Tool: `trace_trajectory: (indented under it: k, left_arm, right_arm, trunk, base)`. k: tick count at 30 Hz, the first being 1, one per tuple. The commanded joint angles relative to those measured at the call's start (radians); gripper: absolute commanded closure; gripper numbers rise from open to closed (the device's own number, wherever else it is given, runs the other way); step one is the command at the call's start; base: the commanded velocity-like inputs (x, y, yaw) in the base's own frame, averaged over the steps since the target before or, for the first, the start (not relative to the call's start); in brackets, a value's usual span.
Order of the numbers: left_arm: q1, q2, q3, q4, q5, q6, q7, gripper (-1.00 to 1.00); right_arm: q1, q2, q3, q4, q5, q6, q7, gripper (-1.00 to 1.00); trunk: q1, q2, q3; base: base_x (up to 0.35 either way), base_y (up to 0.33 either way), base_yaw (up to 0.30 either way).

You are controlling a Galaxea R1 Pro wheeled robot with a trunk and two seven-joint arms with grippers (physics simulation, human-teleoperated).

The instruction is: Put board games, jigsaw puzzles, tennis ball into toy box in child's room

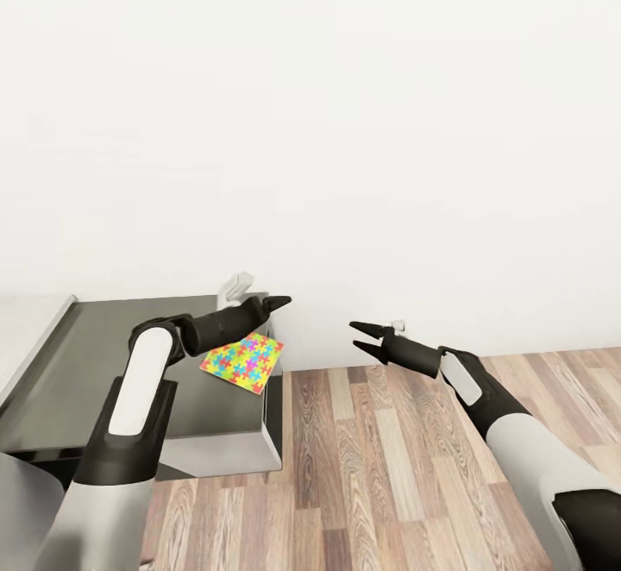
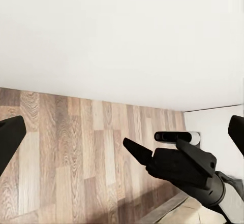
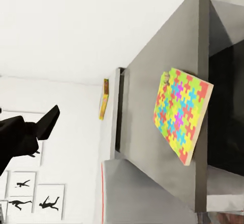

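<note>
**Puzzle at worktop edge, both grippers empty**

Thin square jigsaw puzzle point(image 1: 243, 361) of yellow, green, blue, pink and orange pieces lying flat on dark-grey lower worktop point(image 1: 103, 355), at middle of right edge, one edge jutting just past the rim point(image 3: 182, 115). Left gripper point(image 1: 274, 304) hovering above the worktop's far right corner, just beyond the puzzle, fingers spread wide, holding nothing. Right gripper point(image 1: 363, 335) out over wood plank floor point(image 1: 388, 467), well right of the worktop, fingers point(image 2: 136, 152) parted, holding nothing. Black sports-silhouette pictures point(image 3: 35, 196) on white wall.
</note>
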Motion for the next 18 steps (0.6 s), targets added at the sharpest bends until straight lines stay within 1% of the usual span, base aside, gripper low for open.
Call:
trace_trajectory:
  k: [1, 5, 6, 8, 11, 13, 16, 18]
  left_arm:
    - [-0.001, 0.0, 0.0, -0.001, 0.011, 0.002, 0.01, -1.0]
    - [-0.001, 0.005, 0.006, -0.001, 0.033, 0.006, 0.009, -1.0]
    - [-0.001, 0.005, 0.006, -0.001, 0.033, 0.006, 0.009, -1.0]
    - [-0.002, 0.006, 0.007, -0.001, 0.049, 0.007, 0.009, -1.0]
    - [-0.002, 0.006, 0.008, -0.001, 0.058, 0.007, 0.009, -1.0]
    - [-0.002, 0.008, 0.008, -0.001, 0.077, 0.008, 0.008, -1.0]
    - [-0.002, 0.008, 0.009, -0.001, 0.086, 0.008, 0.008, -1.0]
    - [-0.002, 0.008, 0.008, -0.001, 0.099, 0.009, 0.008, -1.0]
  right_arm:
    - [-0.001, -0.001, 0.005, 0.0, -0.008, 0.005, 0.0, -1.0]
    - [-0.006, 0.001, 0.011, 0.01, -0.004, -0.004, 0.02, -1.0]
    - [-0.006, 0.001, 0.011, 0.01, -0.004, -0.004, 0.02, -1.0]
    - [-0.008, 0.001, 0.015, 0.013, -0.002, -0.008, 0.027, -1.0]
    - [-0.009, 0.002, 0.016, 0.014, -0.001, -0.01, 0.03, -1.0]
    - [-0.01, 0.003, 0.019, 0.016, -0.001, -0.013, 0.034, -1.0]
    - [-0.01, 0.003, 0.02, 0.017, 0.0, -0.014, 0.035, -1.0]
    - [-0.011, 0.004, 0.022, 0.018, 0.001, -0.016, 0.037, -1.0]
  trunk:
    - [0.004, -0.009, -0.005]
    - [0.02, -0.037, -0.017]
    - [0.023, -0.044, -0.02]
    - [0.031, -0.058, -0.027]
    - [0.043, -0.079, -0.036]
    - [0.05, -0.093, -0.042]
    - [0.062, -0.114, -0.052]
    - [0.069, -0.128, -0.058]
  base:
    - [0.0, 0.0, 0.0]
    - [0.0, 0.0, 0.0]
    - [0.0, 0.0, 0.0]
    - [0.0, 0.0, 0.0]
    - [0.0, 0.0, 0.0]
    - [0.0, 0.0, 0.0]
    - [0.0, 0.0, 0.0]
    - [0.0, 0.0, 0.0]
